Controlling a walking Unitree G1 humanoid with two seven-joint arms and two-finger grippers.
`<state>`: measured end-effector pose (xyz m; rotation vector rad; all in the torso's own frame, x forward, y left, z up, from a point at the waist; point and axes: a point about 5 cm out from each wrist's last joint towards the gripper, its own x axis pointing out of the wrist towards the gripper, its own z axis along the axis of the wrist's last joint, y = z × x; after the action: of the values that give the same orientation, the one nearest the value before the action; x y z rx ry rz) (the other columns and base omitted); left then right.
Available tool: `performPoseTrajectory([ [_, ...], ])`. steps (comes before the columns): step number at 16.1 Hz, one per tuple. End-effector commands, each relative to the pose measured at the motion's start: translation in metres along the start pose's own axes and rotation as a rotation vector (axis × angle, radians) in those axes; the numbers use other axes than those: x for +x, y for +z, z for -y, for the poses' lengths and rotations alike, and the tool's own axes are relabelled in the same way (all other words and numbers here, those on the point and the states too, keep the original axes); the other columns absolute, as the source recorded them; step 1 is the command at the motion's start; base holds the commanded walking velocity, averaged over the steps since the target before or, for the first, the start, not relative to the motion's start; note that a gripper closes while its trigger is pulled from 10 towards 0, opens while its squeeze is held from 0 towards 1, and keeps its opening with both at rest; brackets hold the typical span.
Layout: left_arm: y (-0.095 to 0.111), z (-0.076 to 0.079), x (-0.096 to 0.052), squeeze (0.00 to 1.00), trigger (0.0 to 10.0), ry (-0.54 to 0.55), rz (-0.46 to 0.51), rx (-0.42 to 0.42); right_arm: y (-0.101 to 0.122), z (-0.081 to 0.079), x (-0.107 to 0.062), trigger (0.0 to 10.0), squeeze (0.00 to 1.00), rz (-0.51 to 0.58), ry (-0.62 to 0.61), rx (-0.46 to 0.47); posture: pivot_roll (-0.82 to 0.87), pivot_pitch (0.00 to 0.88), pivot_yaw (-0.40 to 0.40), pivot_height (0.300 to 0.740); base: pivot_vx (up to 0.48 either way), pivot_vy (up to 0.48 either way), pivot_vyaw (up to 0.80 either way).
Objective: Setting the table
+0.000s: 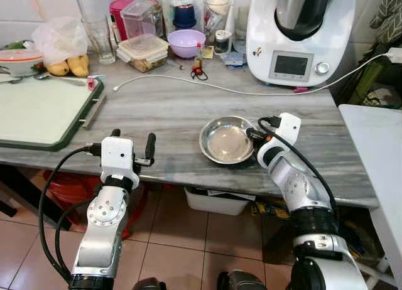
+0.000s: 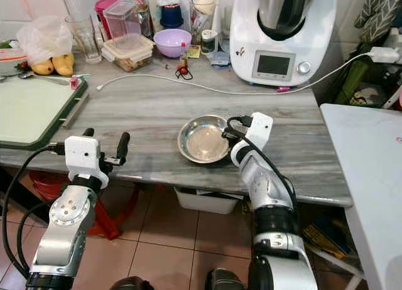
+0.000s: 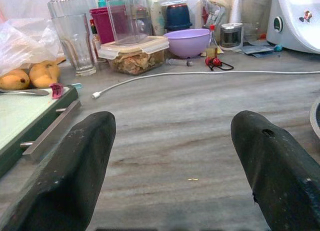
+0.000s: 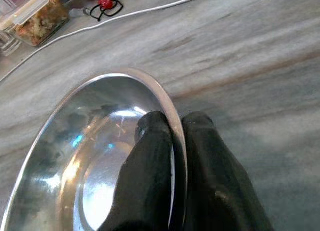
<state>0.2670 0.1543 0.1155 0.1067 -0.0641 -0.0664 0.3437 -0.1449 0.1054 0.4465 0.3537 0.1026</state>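
Your right gripper (image 4: 172, 141) pinches only the bowl (image 1: 226, 139) rim, so a quick lift could let it slip; your left gripper (image 3: 172, 156) gapes empty.

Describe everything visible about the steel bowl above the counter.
The steel bowl is round, shallow and shiny, apparently stainless metal, empty, with a thin rolled rim. It is held upright just above the grey marbled counter near its front edge. The right hand pinches its rim, one finger inside, one outside. Nothing else touches it.

Bowl (image 1: 226, 139) is held centre frame just above tabletop (image 1: 163, 108), near its front edge. Tray (image 1: 41, 111) at left. Appliance (image 1: 298, 36) upper right, behind bowl.
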Motion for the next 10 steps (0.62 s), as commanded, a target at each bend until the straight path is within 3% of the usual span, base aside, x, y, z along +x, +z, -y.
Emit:
performPoseTrajectory([
  [1, 0.001, -0.001, 0.0, 0.0, 10.0, 0.004, -0.004, 0.007, 0.007, -0.003, 0.003, 10.0, 1.0, 0.013, 0.008, -0.005, -0.02, 0.047, 0.006, 0.74, 0.0, 0.0, 0.0],
  [5, -0.002, -0.001, -0.001, 0.0, 10.0, 0.017, -0.023, -0.001, 0.007, -0.004, 0.005, 10.0, 1.0, 0.002, 0.047, -0.009, -0.02, 0.047, 0.004, 0.74, 0.0, 0.0, 0.0],
  [8, -0.004, 0.0, -0.001, 0.0, 10.0, 0.028, -0.043, -0.015, 0.001, -0.001, -0.002, 10.0, 1.0, -0.031, 0.086, -0.001, -0.02, 0.051, 0.006, 0.74, 0.0, 0.0, 0.0],
  [10, -0.004, 0.0, -0.001, 0.0, 10.0, 0.034, -0.05, -0.019, 0.002, 0.004, -0.011, 10.0, 1.0, -0.025, 0.099, -0.053, -0.03, 0.054, 0.007, 0.74, 0.0, 0.0, 0.0],
])
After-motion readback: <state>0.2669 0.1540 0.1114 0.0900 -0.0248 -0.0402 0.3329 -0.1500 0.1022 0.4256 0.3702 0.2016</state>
